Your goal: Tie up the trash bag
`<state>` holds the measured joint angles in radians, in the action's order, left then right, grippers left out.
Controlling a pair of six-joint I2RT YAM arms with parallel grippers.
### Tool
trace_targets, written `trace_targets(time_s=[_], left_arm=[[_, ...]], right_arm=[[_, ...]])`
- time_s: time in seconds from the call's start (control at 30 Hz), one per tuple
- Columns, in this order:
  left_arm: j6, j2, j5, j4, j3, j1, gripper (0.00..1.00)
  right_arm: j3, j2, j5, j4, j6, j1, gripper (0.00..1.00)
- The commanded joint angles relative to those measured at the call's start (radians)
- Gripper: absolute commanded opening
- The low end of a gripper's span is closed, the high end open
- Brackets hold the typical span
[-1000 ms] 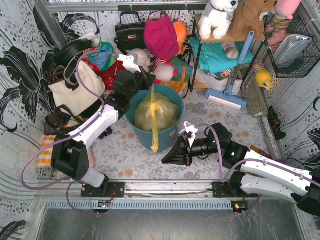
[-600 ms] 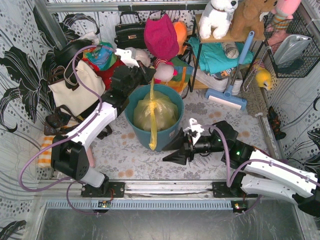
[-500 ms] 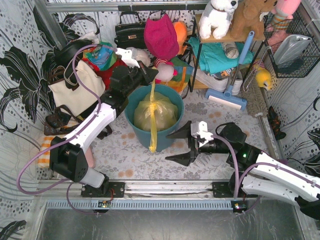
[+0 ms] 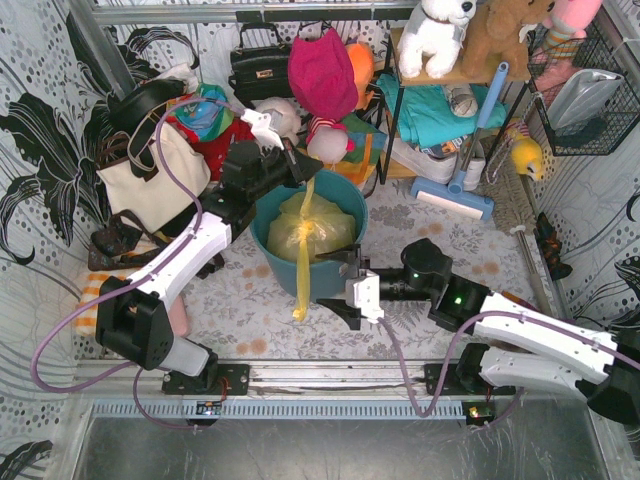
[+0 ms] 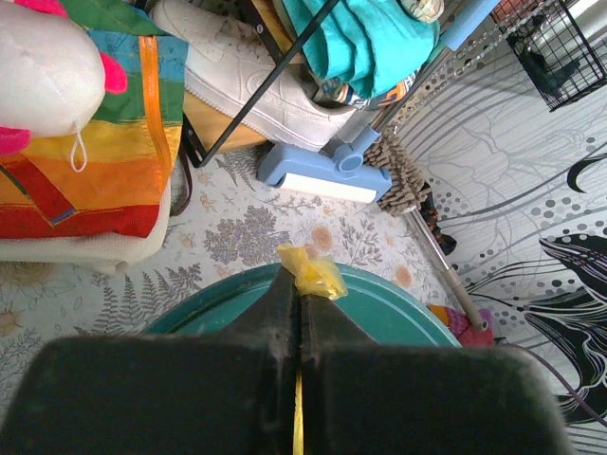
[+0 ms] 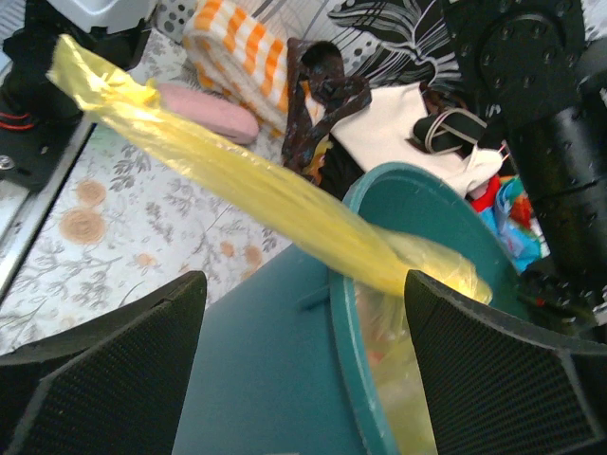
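Observation:
The yellow-green trash bag [image 4: 312,228] sits inside a round teal bin [image 4: 335,272], with pale crumpled paper showing faintly through it. Its neck is twisted into a long yellow strip [image 4: 303,262] that runs over the bin's front rim and hangs down. My left gripper [image 4: 296,168] is above the bin's far rim, shut on the strip's upper end; in the left wrist view the yellow knob [image 5: 311,272] pokes out past the gripper [image 5: 300,301]. My right gripper [image 4: 337,290] stands open at the bin's front right. In the right wrist view the gripper [image 6: 303,284] straddles the bin wall [image 6: 275,379], and the strip [image 6: 218,166] crosses above the fingers without touching them.
A cream tote bag [image 4: 150,178] and a clutter of bags and toys crowd the back left. A blue floor sweeper [image 4: 455,195] and a metal rack [image 4: 400,110] stand at the back right. A striped cloth [image 4: 88,302] lies at the left edge.
My right gripper has opened and moved up to the bin's front. The left gripper stays shut on the strip, a little nearer the front. The strip's tail has swung slightly left.

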<state>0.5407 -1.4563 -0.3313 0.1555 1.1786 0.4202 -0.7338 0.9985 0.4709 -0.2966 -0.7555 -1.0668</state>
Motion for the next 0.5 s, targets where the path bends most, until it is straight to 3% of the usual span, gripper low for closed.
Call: trace_targets(time_s=[0.0,0.13,0.23,0.4,0.47], left_arm=[[0.010,0.032,-0.018,0.031,-0.010,0.014,0.00],[0.011,0.034,-0.017,0.030,-0.007,0.015,0.00],[0.011,0.036,-0.018,0.030,-0.005,0.017,0.00],[0.005,0.040,-0.015,0.032,-0.002,0.016,0.00],[-0.001,0.040,-0.015,0.036,0.010,0.017,0.00]], right_arm=[[-0.035,0.051,0.028,-0.202,-0.061,-0.017,0.85],[-0.058,0.110,0.058,-0.289,-0.040,-0.033,0.82],[-0.071,0.145,0.092,-0.311,-0.019,-0.042,0.73],[-0.071,0.140,0.110,-0.312,0.010,-0.047,0.31],[-0.084,0.131,0.112,-0.296,0.016,-0.047,0.01]])
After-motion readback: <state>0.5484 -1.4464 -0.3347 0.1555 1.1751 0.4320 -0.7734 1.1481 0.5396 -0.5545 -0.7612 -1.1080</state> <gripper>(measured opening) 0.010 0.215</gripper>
